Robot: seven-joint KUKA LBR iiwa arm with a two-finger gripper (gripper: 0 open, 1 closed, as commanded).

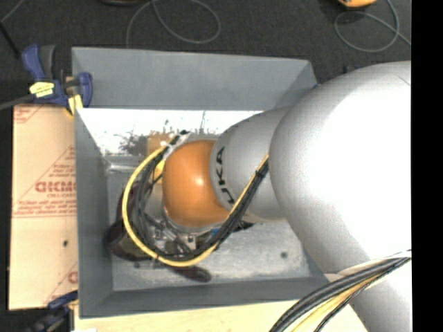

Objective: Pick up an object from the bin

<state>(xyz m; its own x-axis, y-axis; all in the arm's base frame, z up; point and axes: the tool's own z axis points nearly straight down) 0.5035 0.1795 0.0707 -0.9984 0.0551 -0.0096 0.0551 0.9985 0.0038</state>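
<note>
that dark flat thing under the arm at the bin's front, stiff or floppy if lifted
The dark flat thing lies low on the grey bin floor, so probably thin and light. Its curved outline hints it may flex; unlikely to roll.

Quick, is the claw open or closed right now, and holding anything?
Claw: cannot be told; it sits low in the grey metal bin, toward the view's lower left, behind the arm's orange wrist cover and yellow cables.
</note>
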